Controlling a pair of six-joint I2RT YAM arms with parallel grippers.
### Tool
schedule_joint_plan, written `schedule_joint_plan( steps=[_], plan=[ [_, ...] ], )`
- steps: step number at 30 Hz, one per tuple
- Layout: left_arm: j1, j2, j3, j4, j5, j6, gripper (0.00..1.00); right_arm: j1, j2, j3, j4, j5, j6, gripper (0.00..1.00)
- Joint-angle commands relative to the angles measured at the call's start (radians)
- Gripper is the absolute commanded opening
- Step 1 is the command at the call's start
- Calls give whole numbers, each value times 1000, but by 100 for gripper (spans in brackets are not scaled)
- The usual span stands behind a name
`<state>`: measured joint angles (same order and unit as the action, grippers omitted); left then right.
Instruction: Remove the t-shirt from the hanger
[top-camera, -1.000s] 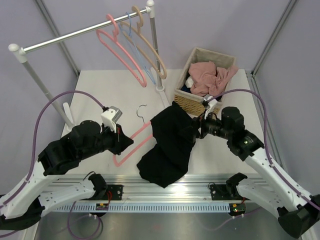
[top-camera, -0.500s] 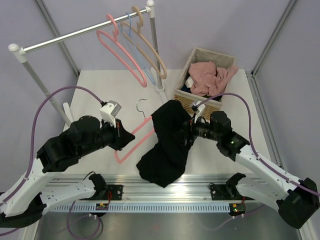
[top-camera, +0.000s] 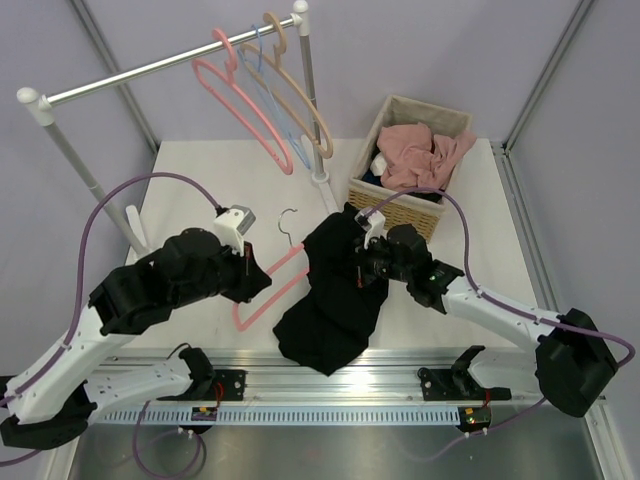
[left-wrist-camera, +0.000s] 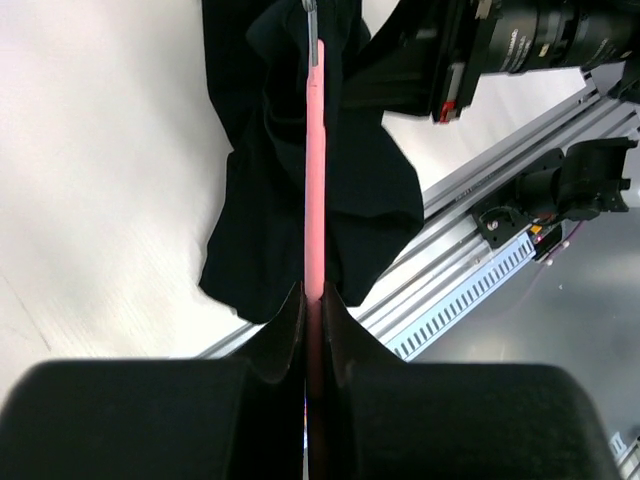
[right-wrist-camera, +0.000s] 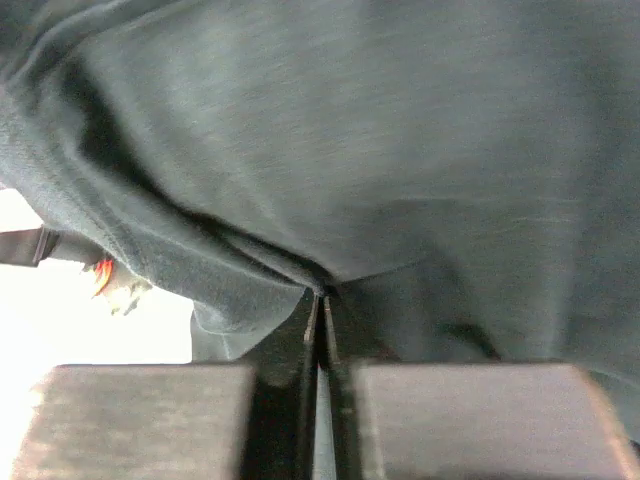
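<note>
The black t-shirt (top-camera: 335, 290) hangs crumpled over the right end of the slim pink hanger (top-camera: 268, 288), whose silver hook (top-camera: 288, 224) points toward the back. My left gripper (top-camera: 257, 284) is shut on the hanger's bare left arm. In the left wrist view the pink bar (left-wrist-camera: 315, 180) runs straight out from between the closed fingers (left-wrist-camera: 313, 297) into the t-shirt (left-wrist-camera: 375, 190). My right gripper (top-camera: 357, 266) is pressed into the shirt's upper right side. In the right wrist view its jaws (right-wrist-camera: 322, 296) are closed on a fold of the dark fabric (right-wrist-camera: 380, 130), which fills the frame.
A clothes rack (top-camera: 170, 62) at the back left carries a thick pink hanger (top-camera: 245, 112), a light blue one and a tan one (top-camera: 295, 95). A wicker basket (top-camera: 385, 207) with a pink cloth (top-camera: 420, 152) stands just behind the right gripper. A metal rail (top-camera: 330, 385) runs along the near edge.
My right gripper moved left into the t-shirt and went from open to shut on its fabric. The left arm shifted slightly right, still holding the hanger.
</note>
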<state>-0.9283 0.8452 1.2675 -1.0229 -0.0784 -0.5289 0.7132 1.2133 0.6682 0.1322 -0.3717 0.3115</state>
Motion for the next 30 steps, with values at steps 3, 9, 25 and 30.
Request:
schedule_joint_plan(
  steps=[3,9,25,30],
  plan=[
    [-1,-57,90,-77,20,-11,0,6,-38,17,-19,286,31,0],
    [-1,-123,118,-230,40,3,0,5,-6,62,-75,457,46,0],
    [-1,-247,205,-523,-319,-85,0,-11,20,165,-276,702,104,0],
    [-1,-216,204,-499,-545,-131,0,-8,6,200,-332,527,52,62]
  ],
)
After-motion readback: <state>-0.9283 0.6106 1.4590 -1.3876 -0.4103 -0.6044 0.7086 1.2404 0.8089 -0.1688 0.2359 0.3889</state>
